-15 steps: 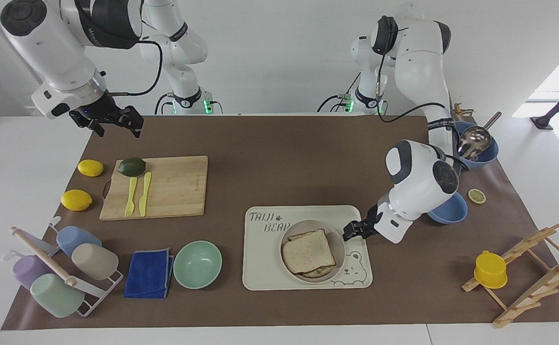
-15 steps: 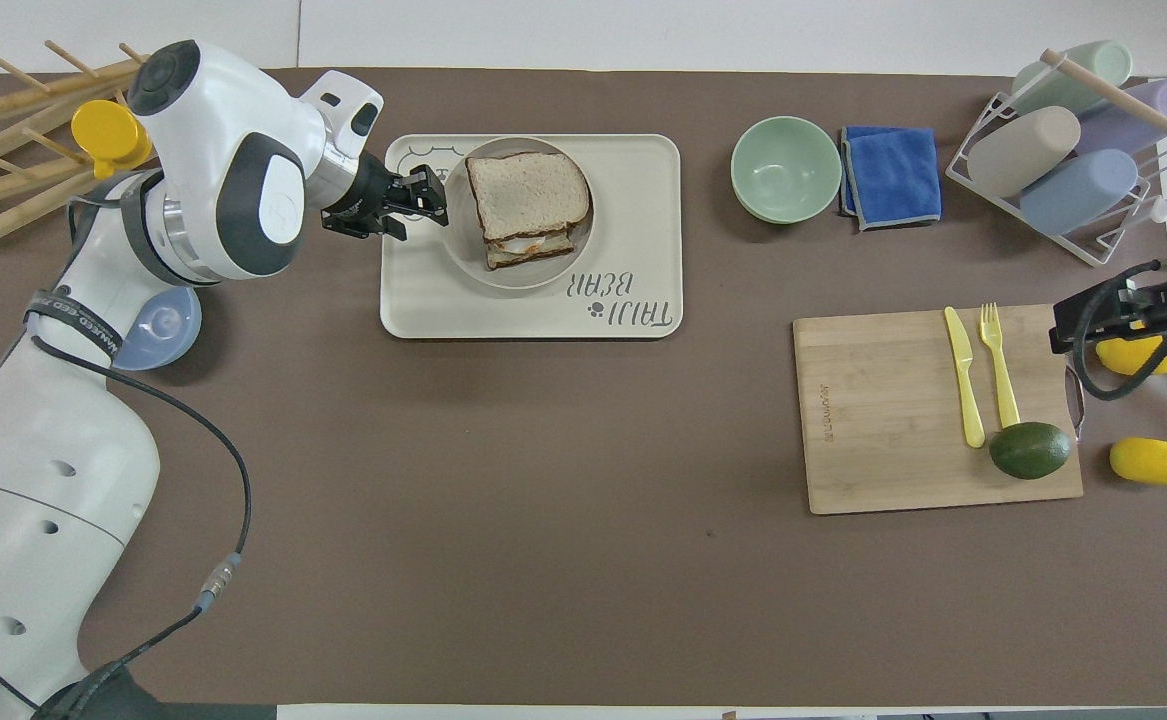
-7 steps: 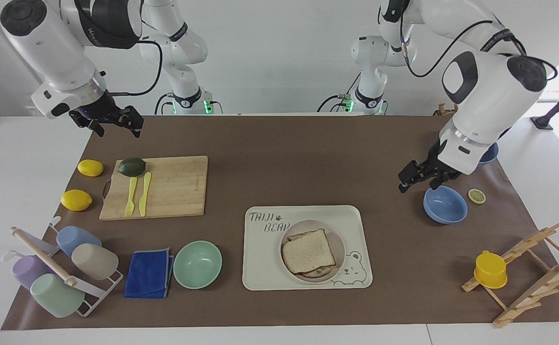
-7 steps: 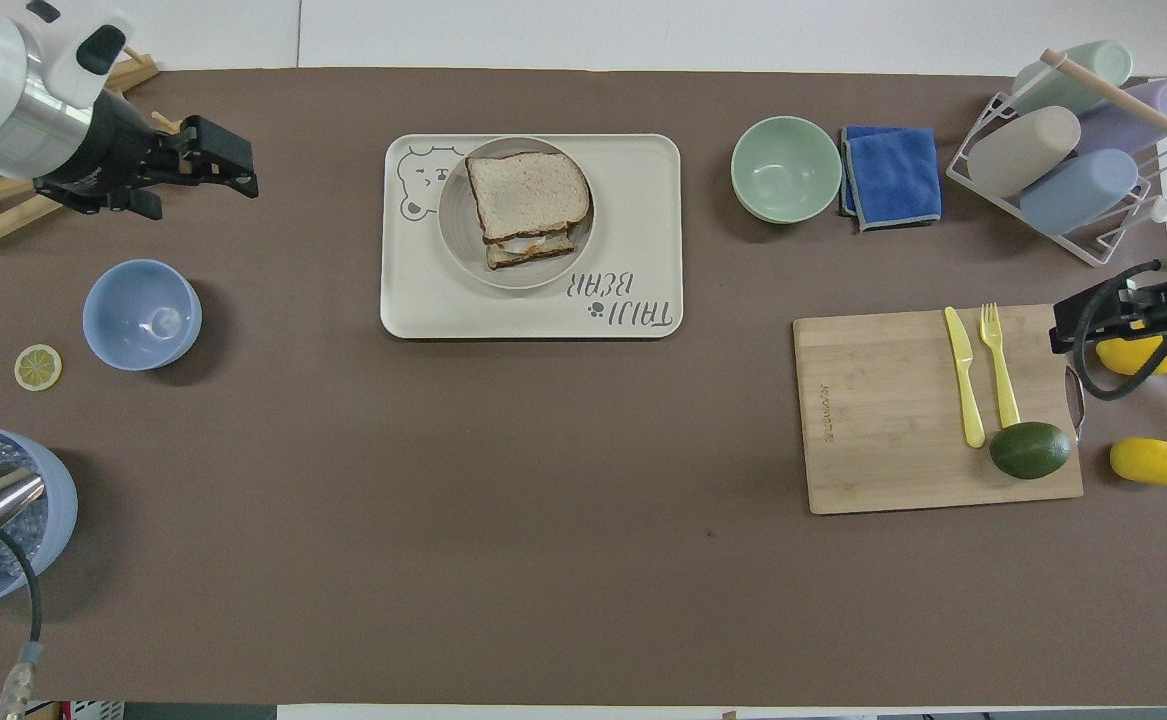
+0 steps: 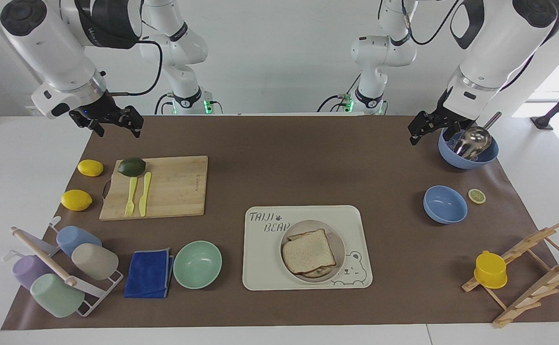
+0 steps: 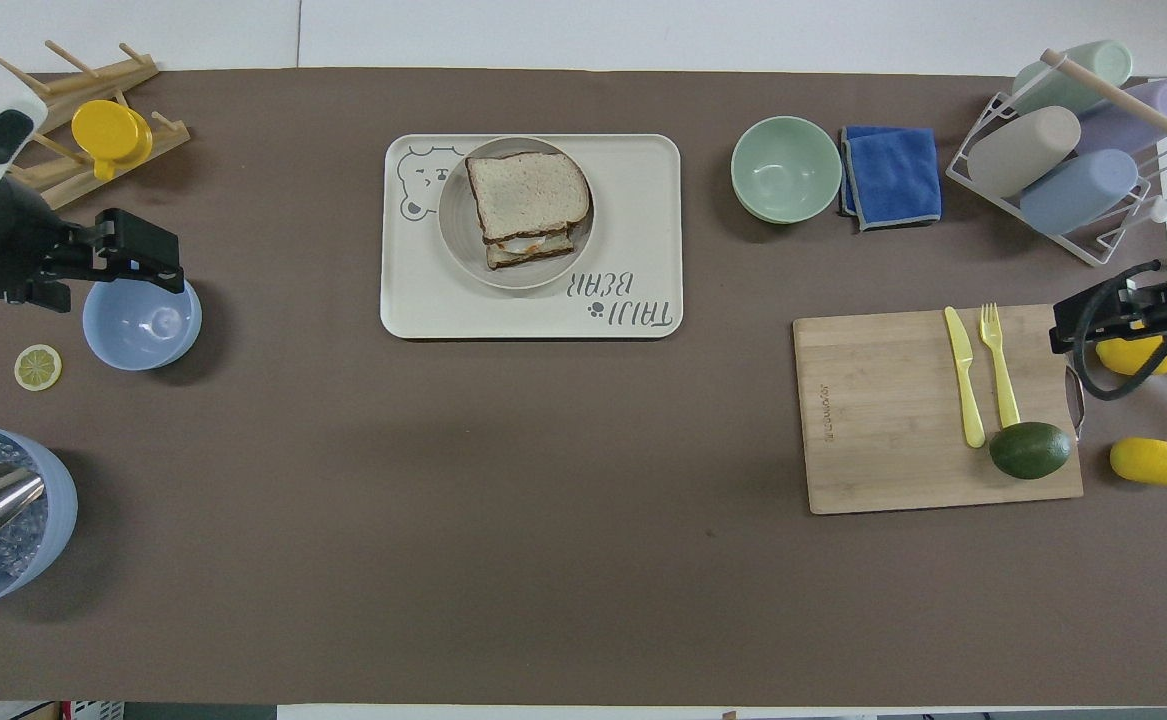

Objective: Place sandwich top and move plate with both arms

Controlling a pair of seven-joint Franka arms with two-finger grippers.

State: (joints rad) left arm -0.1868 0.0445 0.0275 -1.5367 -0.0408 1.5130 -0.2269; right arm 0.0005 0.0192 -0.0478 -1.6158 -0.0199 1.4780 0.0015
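The sandwich top [image 5: 308, 250] [image 6: 526, 192] is a beige slice with a brown crust. It lies on top of the stacked sandwich on the round pale plate [image 5: 338, 238] [image 6: 457, 243]. The plate stands on the cream bear tray [image 5: 264, 261] [image 6: 643, 175]. My left gripper [image 5: 423, 127] [image 6: 138, 262] is open and empty, raised over the mat at the left arm's end, well away from the plate. My right gripper [image 5: 116, 123] [image 6: 1093, 318] is open and empty, waiting in the air over the mat's edge by the cutting board.
A small blue bowl [image 5: 445, 205], a lemon slice [image 5: 476, 196] and a blue bowl with a metal scoop [image 5: 468, 146] sit at the left arm's end. A mint bowl [image 5: 197, 264], a blue cloth [image 5: 149, 273], a cup rack [image 5: 59, 270] and a cutting board [image 5: 174, 187] occupy the right arm's end.
My left gripper has pulled away from the plate's rim, risen and drawn back toward its base, near the small blue bowl. The sandwich, plate and right arm have not moved.
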